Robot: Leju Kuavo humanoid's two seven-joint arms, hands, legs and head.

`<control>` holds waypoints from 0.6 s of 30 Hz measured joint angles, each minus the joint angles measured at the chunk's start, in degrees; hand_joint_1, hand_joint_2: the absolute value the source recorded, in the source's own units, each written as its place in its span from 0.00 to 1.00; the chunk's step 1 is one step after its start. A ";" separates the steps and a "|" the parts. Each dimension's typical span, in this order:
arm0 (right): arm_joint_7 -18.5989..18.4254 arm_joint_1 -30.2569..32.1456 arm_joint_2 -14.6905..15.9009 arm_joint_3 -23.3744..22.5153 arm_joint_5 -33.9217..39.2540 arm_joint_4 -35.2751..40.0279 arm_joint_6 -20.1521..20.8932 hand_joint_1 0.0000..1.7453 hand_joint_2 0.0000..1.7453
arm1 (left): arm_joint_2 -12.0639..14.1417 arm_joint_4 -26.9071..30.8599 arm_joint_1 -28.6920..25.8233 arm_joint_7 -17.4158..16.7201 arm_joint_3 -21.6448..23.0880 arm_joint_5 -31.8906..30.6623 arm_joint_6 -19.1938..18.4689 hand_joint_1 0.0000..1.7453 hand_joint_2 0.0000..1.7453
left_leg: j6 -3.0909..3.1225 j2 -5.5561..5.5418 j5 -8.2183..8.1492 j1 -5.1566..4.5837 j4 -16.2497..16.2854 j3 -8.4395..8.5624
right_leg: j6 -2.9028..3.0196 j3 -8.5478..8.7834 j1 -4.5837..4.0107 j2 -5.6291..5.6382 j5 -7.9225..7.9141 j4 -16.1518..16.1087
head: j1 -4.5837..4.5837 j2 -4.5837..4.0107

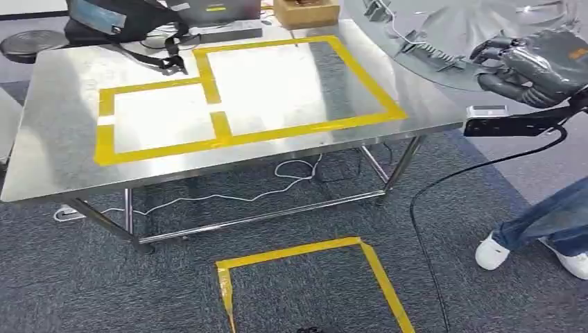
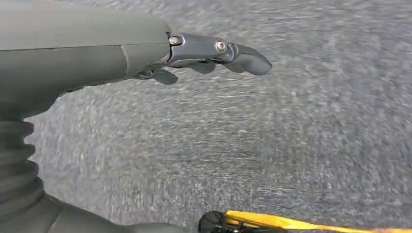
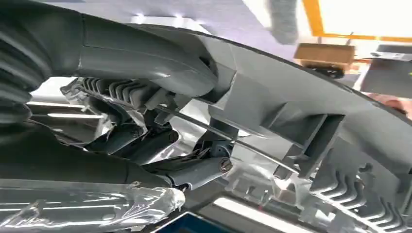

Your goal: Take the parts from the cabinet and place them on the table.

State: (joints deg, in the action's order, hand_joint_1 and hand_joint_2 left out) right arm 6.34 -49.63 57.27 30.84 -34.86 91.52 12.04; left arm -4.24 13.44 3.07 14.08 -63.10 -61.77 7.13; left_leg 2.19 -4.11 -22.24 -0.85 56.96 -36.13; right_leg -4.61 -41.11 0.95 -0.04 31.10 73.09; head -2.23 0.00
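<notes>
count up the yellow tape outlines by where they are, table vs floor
On the table: 2 yellow tape outlines, a small rectangle joined to a large rectangle
On the floor: 1 yellow tape outline, its near end cut off by the picture edge
Total: 3

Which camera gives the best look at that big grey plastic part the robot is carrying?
The right wrist view: the grey part shows its ribs close up in the right hand. The head view catches its curved edge; the left wrist view faces carpet.
</notes>
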 joint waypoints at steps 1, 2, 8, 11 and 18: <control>-0.13 0.51 0.50 -0.02 0.13 0.13 -0.20 1.00 1.00 | 0.00 0.00 -0.05 0.02 -0.07 0.00 0.02 0.00 1.00 | -0.19 -0.81 -0.13 0.10 0.11 0.17 | -0.03 2.00 0.14 0.37 -3.09 -4.93 | 0.02 0.00; -0.17 1.06 1.04 -0.02 0.26 0.26 -0.52 1.00 1.00 | 0.00 0.00 -0.04 0.11 -0.17 0.00 0.07 0.00 1.00 | -0.43 -1.55 -0.27 0.23 0.22 0.32 | -0.19 4.39 0.39 1.42 -5.87 -10.36 | 0.02 0.00; -0.94 4.83 2.29 -0.79 0.28 0.87 -2.29 1.00 1.00 | 0.59 0.00 -0.86 0.37 -0.55 0.00 -0.04 0.00 1.00 | -1.99 -3.16 -0.35 0.20 0.60 -0.79 | 1.63 6.48 1.00 2.45 -5.95 -14.46 | 0.00 0.02; -0.94 6.53 3.52 -1.60 0.22 1.25 -2.66 1.00 1.00 | 0.66 -0.07 -0.35 0.55 -0.59 0.00 -0.28 0.00 1.00 | -3.34 3.19 -5.87 0.13 10.02 -5.22 | 2.37 6.53 0.82 1.58 -5.82 -14.49 | 0.61 0.00; -0.74 10.56 3.98 -4.57 -1.36 2.03 -3.12 1.00 1.00 | 0.77 -0.07 -0.24 1.05 -0.74 -0.28 -0.59 0.00 1.00 | -2.47 3.74 -0.11 0.48 2.18 -0.81 | 1.97 7.02 0.82 0.45 -5.41 -14.51 | 0.70 0.00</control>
State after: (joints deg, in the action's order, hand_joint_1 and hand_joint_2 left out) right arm 5.60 -39.08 61.24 26.27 -36.22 93.55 8.92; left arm -3.48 13.38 2.83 15.13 -63.84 -62.05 6.54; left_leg -0.29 -0.37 -22.35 -0.37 59.14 -36.94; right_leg -2.65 -34.09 1.78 0.41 25.70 58.58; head -1.53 0.00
